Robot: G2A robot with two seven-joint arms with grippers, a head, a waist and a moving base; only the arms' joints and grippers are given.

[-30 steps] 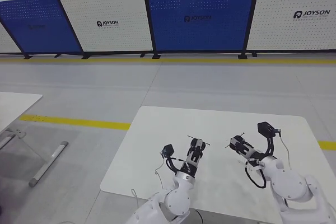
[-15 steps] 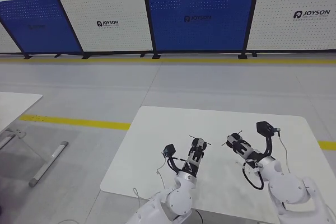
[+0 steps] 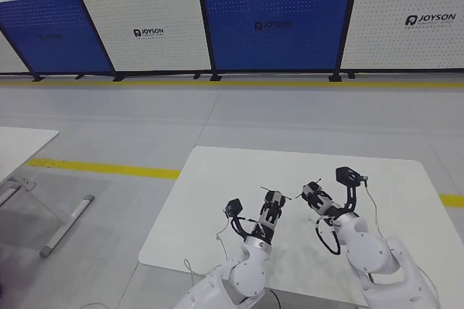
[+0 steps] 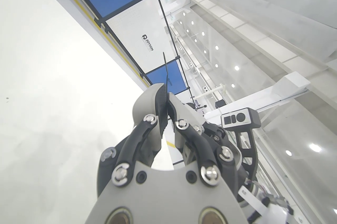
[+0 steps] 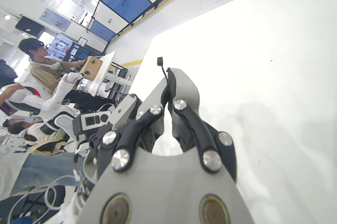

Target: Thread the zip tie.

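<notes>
Two black zip ties are held, one in each gripper, above the white table [image 3: 209, 193]. My left gripper [image 4: 166, 93] is shut on the thin pointed tail [image 4: 165, 69] of one, which sticks out past the fingertips. My right gripper [image 5: 168, 77] is shut on the other's strap just below the small square head [image 5: 159, 61]. In the top view the left gripper [image 3: 272, 202] is near the table's middle front, with the tail [image 3: 275, 193] lying across its tip. The right gripper [image 3: 311, 193] is a short gap to its right. Its strap shows as a thin black line from the left gripper's tip toward the right gripper.
The table's front edge [image 3: 162, 263] lies close below both arms; bare tabletop [image 3: 387, 174] stretches behind and to the right. A second white table [image 3: 15, 147] stands off to the left across the floor. Blue and white partition panels [image 3: 278, 35] line the back.
The right arm has moved left, bringing its gripper and the zip tie head closer to the left gripper. The left gripper has stayed almost still.
</notes>
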